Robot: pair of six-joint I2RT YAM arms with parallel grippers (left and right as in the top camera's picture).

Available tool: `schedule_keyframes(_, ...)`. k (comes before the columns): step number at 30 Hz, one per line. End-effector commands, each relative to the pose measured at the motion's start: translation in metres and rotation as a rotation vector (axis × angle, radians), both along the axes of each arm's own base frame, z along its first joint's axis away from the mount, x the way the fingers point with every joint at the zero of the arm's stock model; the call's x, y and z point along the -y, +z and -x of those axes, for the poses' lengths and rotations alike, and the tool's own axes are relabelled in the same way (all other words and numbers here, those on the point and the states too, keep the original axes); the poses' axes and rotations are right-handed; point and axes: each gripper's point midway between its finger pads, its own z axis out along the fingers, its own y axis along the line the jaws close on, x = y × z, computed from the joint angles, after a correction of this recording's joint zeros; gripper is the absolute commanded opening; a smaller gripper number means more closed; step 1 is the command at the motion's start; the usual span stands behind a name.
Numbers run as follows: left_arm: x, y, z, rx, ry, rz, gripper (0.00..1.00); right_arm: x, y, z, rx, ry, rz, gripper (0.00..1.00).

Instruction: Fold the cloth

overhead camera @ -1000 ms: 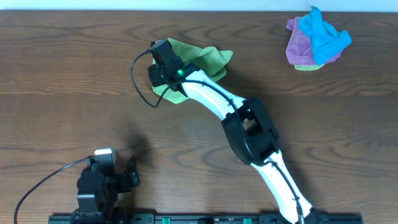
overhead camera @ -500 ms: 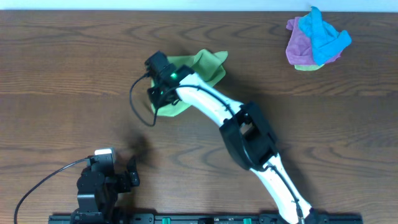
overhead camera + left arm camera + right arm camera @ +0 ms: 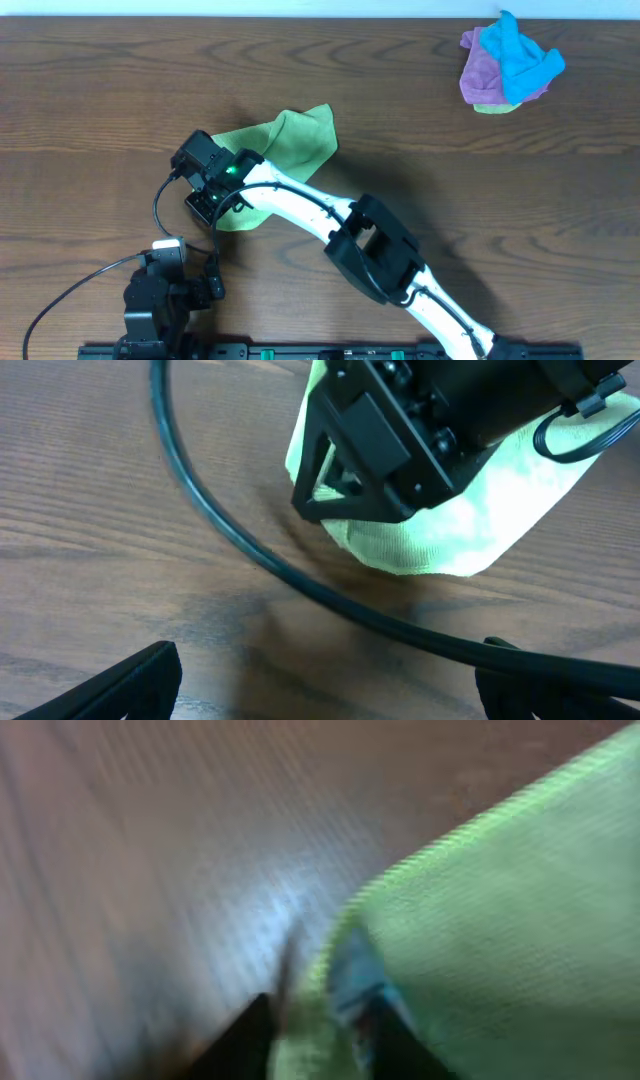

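The lime-green cloth (image 3: 285, 140) lies on the wooden table, stretched from the upper middle down to the left. My right gripper (image 3: 207, 200) is shut on the cloth's lower left end, low over the table. In the right wrist view, which is blurred, the cloth (image 3: 500, 910) fills the right side and a fold of its edge sits between my dark fingers (image 3: 320, 1030). In the left wrist view the right gripper's black body (image 3: 420, 430) covers part of the cloth (image 3: 440, 530). My left gripper (image 3: 205, 285) is open and empty at the front left, its fingertips (image 3: 320, 685) wide apart.
A heap of purple, bright blue and green cloths (image 3: 508, 65) lies at the far right corner. A black cable (image 3: 250, 550) from the right arm loops over the table in front of the left gripper. The table's front rail (image 3: 300, 352) runs along the bottom.
My right gripper has dragged the cloth's end down and to the left, towards the left arm. The cloth has been pulled out longer. The left arm has not moved.
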Motion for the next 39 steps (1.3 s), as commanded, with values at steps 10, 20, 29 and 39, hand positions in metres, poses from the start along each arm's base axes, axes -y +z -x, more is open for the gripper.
schedule_keyframes(10, 0.001, -0.001, -0.001, 0.004, -0.002, 0.009, 0.95, 0.104, 0.118, -0.149, 0.153, -0.454, -0.114, 0.67)
schedule_keyframes(20, 0.018, 0.021, -0.005, 0.060, -0.044, 0.116, 0.95, 0.199, 0.099, -0.131, -0.091, -0.630, 0.116, 0.71)
schedule_keyframes(29, 0.007, 0.075, -0.011, -0.064, 0.038, 0.108, 0.95, 0.219, 0.086, -0.098, -0.217, -0.665, 0.244, 0.72)
schedule_keyframes(39, 0.011, 0.088, -0.059, -0.535, 0.059, 0.119, 0.95, 0.227, 0.058, -0.072, -0.349, -0.716, 0.302, 0.72)
